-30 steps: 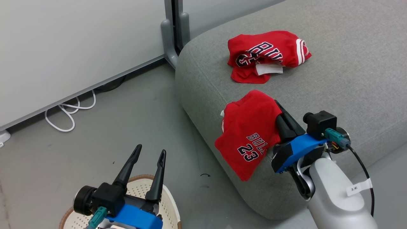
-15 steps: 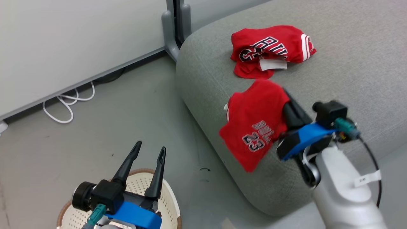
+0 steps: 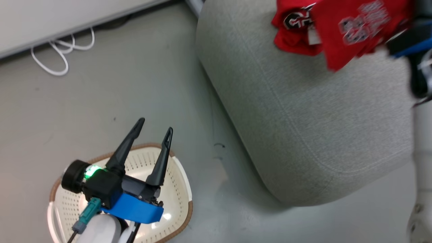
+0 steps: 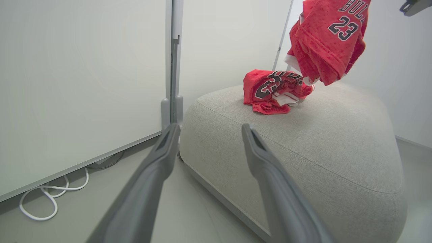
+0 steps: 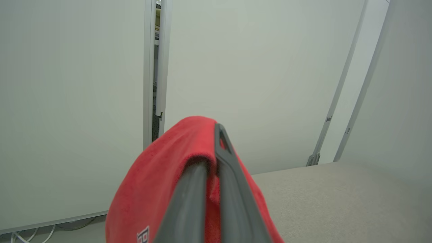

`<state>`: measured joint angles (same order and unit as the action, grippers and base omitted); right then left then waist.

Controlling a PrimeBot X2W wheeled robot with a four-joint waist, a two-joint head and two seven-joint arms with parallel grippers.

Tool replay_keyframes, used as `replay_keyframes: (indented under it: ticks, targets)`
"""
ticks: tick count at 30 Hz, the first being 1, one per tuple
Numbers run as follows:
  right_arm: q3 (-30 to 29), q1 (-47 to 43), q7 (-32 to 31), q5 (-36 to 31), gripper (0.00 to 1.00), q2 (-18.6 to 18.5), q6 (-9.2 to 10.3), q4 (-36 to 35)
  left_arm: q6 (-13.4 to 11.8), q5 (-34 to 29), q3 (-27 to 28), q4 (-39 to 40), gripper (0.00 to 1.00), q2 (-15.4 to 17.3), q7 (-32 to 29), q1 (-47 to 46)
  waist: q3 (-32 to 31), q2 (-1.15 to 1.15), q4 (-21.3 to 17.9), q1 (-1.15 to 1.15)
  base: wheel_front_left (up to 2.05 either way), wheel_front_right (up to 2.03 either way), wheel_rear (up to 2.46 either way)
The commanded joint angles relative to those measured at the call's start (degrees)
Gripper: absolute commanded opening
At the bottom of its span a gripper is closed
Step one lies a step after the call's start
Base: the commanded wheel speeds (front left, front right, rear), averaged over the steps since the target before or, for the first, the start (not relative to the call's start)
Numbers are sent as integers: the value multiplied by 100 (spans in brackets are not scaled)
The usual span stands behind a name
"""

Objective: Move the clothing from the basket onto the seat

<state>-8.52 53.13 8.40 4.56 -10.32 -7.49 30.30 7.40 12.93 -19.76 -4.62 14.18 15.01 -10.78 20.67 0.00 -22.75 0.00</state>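
One red garment (image 3: 292,37) lies crumpled on the grey seat (image 3: 303,118), lettering up; it also shows in the left wrist view (image 4: 273,91). The second red garment (image 3: 354,30), numbered 23 (image 4: 330,37), hangs in the air above the seat, close to the first. My right gripper (image 5: 211,148) is shut on its top fold, with cloth draped over the left finger. At the head view's upper right edge the right gripper shows as a blur. My left gripper (image 3: 155,125) stands open and empty above the cream basket (image 3: 184,219), whose visible inside holds no clothing.
A white cable (image 3: 50,64) loops on the grey floor by the white wall panels. A grey post (image 4: 172,67) stands between panels just behind the seat's corner. Bare floor (image 3: 209,158) separates the basket from the seat.
The head camera has tilted down, so the whole picture has shifted. My right gripper has lifted the hanging garment off the seat's front edge, up and towards the lying one. The left gripper stays open.
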Motion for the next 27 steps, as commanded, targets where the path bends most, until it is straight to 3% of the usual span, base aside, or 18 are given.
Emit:
replay_keyframes:
  ticks: [1, 9, 22, 23, 24, 25, 27]
  targets:
    - [-167, 272, -68, 111, 0, -66, -2, -86, 8, -45, -2, 86, 100, 81, 24, -149, 436, 0, 168, 0, 0, 0, 0]
    - [-1401, 1202, -258, -142, 0, -622, -1, -9, 8, -117, -82, 436, 100, 449, 25, -554, 1289, 0, 367, 0, 0, 0, 0]
    - [-2508, 1065, -227, -868, 0, -445, -2, 1129, 6, -207, -154, 992, 100, 674, -24, -886, 2036, 0, 572, 0, 0, 0, 0]
    - [-2566, 1064, -262, -904, 9, -418, -1, 1235, 6, -196, -168, 1011, 100, 676, -22, -892, 2054, 0, 584, 0, 0, 0, 0]
    - [-2621, 1075, -248, -983, 42, -380, -2, 1319, 6, -185, -177, 1020, 100, 679, -21, -893, 2064, 0, 594, 0, 0, 0, 0]
    - [-2675, 1073, -226, -1036, 100, -374, -2, 1400, 6, -173, -186, 1021, 100, 681, -20, -896, 2072, 0, 606, 0, 0, 0, 0]
    - [-2766, 1063, -229, -1155, 100, -356, -2, 1560, -13, -150, -184, 1003, 100, 659, -16, -914, 2068, 0, 638, 0, 0, 0, 0]
